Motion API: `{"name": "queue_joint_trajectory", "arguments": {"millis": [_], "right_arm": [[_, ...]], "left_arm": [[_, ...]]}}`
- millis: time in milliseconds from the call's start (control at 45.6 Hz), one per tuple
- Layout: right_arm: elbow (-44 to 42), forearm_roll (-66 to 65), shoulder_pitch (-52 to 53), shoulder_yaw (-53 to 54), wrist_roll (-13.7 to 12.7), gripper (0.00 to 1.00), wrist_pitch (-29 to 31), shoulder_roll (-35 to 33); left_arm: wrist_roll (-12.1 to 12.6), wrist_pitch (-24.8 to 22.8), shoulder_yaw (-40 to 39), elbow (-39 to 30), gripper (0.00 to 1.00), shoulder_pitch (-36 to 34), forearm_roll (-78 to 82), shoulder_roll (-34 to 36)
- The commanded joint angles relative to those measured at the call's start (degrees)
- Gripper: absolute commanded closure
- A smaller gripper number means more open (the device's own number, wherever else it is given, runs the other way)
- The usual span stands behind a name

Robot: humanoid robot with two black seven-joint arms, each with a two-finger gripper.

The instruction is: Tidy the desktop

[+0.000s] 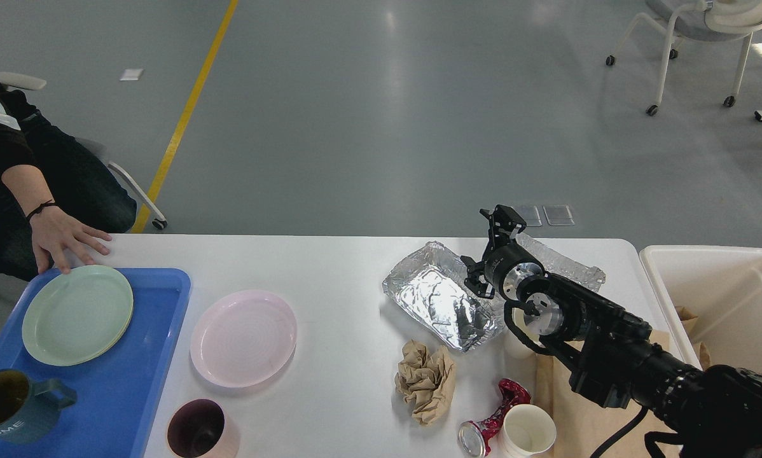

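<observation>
The white table (330,267) is carrying two kinds of things: dishes toward the left and rubbish toward the right. A blue tray (158,381) at the left edge is holding a green plate (76,315), and the left hand is holding a dark teal mug (18,407) over it; a pink plate (243,337) and a pink cup (196,429) are sitting just beside it on the bare table. A person's hand (63,238) is resting at the far rim of the green plate.

The right hand (502,222) is hovering over the far right part of a crumpled foil tray (438,299), pointing away from the robot; its fingers are spread apart, and nothing is visibly in them. The foil tray's long axis is running from far-left to near-right, so its right rim is lying right under this hand, with the cream bin (705,286) just to the right. A crumpled brown paper (425,378), a crushed red can (495,413) and a white paper cup (528,431) are lying nearer the robot. The left hand is only just in view at the mug, so the right arm is likely the better placed for the foil.
</observation>
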Motion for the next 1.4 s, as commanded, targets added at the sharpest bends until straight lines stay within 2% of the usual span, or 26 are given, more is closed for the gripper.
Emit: {"name": "queue_joint_trajectory", "arguments": {"millis": [0, 351, 811, 987, 1382], "right_arm": [[0.0, 0.0, 0.0, 0.0, 0.0, 0.00, 0.0, 0.0], [0.0, 0.0, 0.0, 0.0, 0.0, 0.00, 0.0, 0.0], [0.0, 0.0, 0.0, 0.0, 0.0, 0.00, 0.0, 0.0], [0.0, 0.0, 0.0, 0.0, 0.0, 0.00, 0.0, 0.0], [0.0, 0.0, 0.0, 0.0, 0.0, 0.00, 0.0, 0.0]], "left_arm": [[0.1, 0.0, 0.0, 0.4, 1.00, 1.2, 0.1, 1.2], [-0.1, 0.0, -0.1, 4.7, 1.00, 3.6, 0.0, 0.6], [-0.1, 0.0, -0.8, 5.2, 1.00, 4.7, 0.0, -1.4], [0.0, 0.0, -0.9, 5.2, 0.97, 5.2, 0.0, -1.6], [-0.2, 0.0, -0.8, 5.2, 0.70, 5.5, 0.0, -2.0]]}}
